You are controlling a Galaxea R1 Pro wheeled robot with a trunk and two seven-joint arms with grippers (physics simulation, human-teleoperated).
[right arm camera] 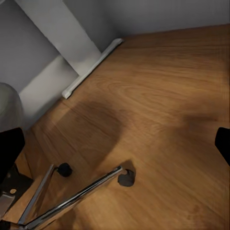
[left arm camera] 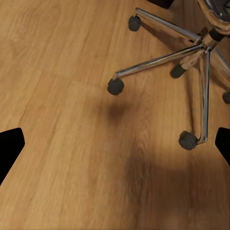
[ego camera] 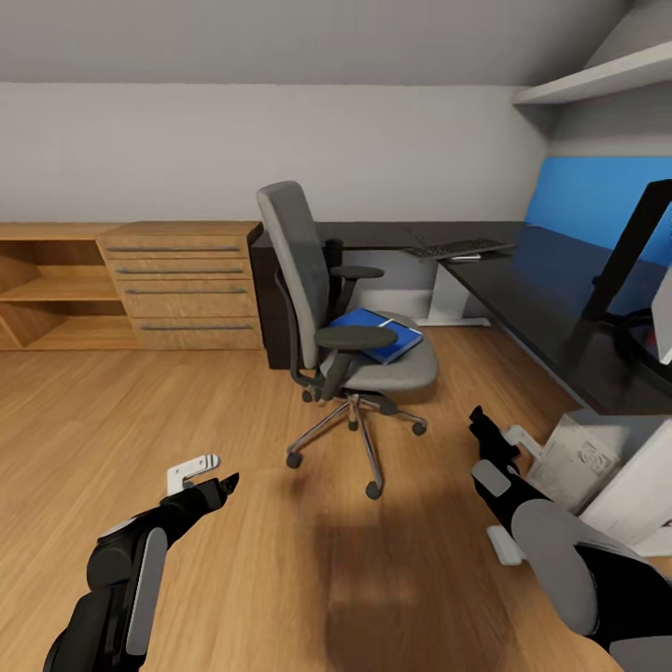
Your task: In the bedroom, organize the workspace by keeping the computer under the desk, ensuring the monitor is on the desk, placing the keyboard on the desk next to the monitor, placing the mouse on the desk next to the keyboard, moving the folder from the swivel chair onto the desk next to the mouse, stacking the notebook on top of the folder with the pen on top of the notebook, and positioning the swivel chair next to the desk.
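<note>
My left claw point(ego camera: 222, 483) hangs low over the wooden floor point(ego camera: 187, 411), its black fingers spread wide apart with nothing between them; my right claw point(ego camera: 485, 431) hovers just beside the long glossy black L-shaped tabletop point(ego camera: 523, 280), also spread and empty. Between my arms stands the grey-seated swivel chair point(ego camera: 317, 280) with its black armrests and chrome star base, well apart from both claws. On its seat lies the thin bright blue folder point(ego camera: 378, 334), partly hidden by the near armrest. Behind the chair stands a light wooden dresser point(ego camera: 182, 280) with open shelves. The dark grey keyboard point(ego camera: 459, 248) rests at the far corner of the tabletop; the black monitor point(ego camera: 635, 252) tilts at the right edge. A white box point(ego camera: 583, 457) sits under the tabletop near my right claw. My left wrist view brings the chair's chrome legs and black casters point(left arm camera: 115, 86) close; my right wrist view adds a white tabletop leg point(right arm camera: 72, 43) against the grey wall.
</note>
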